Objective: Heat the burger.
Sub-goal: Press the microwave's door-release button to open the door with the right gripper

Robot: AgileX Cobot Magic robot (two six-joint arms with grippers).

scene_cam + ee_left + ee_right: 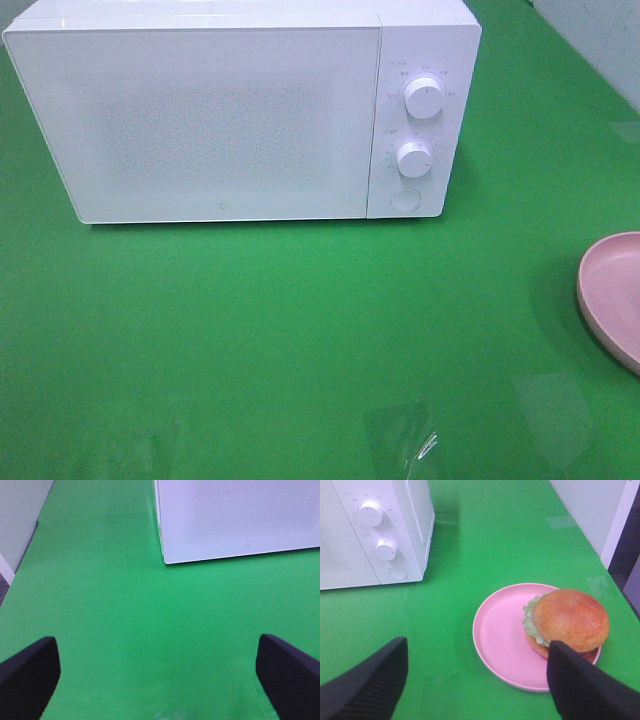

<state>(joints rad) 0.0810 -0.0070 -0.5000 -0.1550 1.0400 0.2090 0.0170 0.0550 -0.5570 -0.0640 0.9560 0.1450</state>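
Reach decides the coming move, and it favours the right arm. The small burger with its brown domed bun, green lettuce and red-orange filling (pixel 567 622) sits on a round pink plastic plate (pixel 500 635), on the half of the plate farther from the boxy white microwave oven (pixel 245 110). In the exterior high view only a slice of that plate shows, at the right edge of the frame just below the middle, and the burger itself falls outside the picture. The microwave fills the upper left and centre there, its flat door (pixel 190 130) shut, with bare green table (pixel 300 330) between it and the plate. The right gripper (pixel 477 682) hovers just short of the plate with its jaws spread wide and nothing between them. The burger does not lie on the line between the black fingers but off to one side, partly behind one finger (pixel 580 685); whether that finger touches the bun cannot be told. Being round, the burger has no long axis to line up with. The left gripper (pixel 159 675) is likewise spread and empty, over bare table and facing a lower corner of the microwave, well apart from the burger. The right arm would probably need to shift sideways to centre on the bun.
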